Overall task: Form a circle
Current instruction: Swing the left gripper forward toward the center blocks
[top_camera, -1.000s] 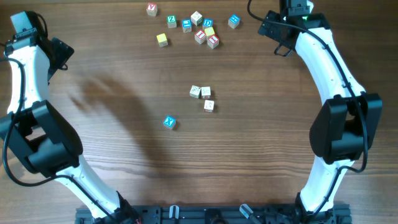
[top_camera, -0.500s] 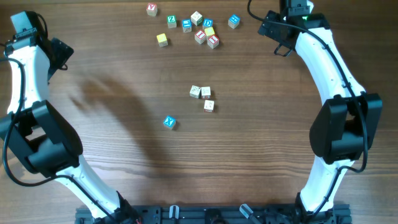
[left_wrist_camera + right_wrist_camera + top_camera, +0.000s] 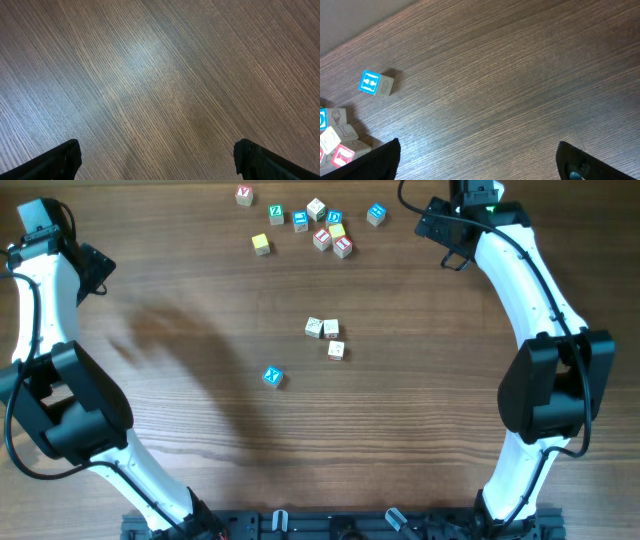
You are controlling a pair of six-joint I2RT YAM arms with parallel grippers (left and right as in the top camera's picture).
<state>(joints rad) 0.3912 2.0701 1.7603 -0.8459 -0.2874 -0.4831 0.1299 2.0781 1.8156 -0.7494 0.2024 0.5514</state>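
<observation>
- Left gripper [image 3: 157,159] spread wide, nothing between the fingers, hanging over bare wood by the far left corner, well apart from every cube
- Right gripper [image 3: 477,159] equally wide and empty, at the far right, near the far cluster but touching none of it
- Wooden table [image 3: 200,430], dark brown with fine grain, under both arms
- Far cluster of letter cubes [image 3: 322,228] by the far edge, between the two grippers and closer to the right one; white, blue, yellow and red faces packed close, several touching
- Loose around that cluster: blue-faced cube [image 3: 376,214] alone just to its right, green-faced cube [image 3: 276,212] and yellow cube [image 3: 261,244] to its left, pink-faced cube [image 3: 244,194] farthest left
- Circle not yet formed, its pieces scattered over two places
- Three whitish cubes [image 3: 327,335] near the middle of the table: two side by side, touching or nearly so, the third just beside them on the robot's side, below the right-hand one
- Blue X cube [image 3: 272,376] apart from that trio, to its left and nearer the robot, turned slightly askew to the table edge
- Red-faced cube [image 3: 343,246] at the near right edge of the far cluster, touching or nearly touching its neighbour, well apart from the trio; letter too small to read for certain
</observation>
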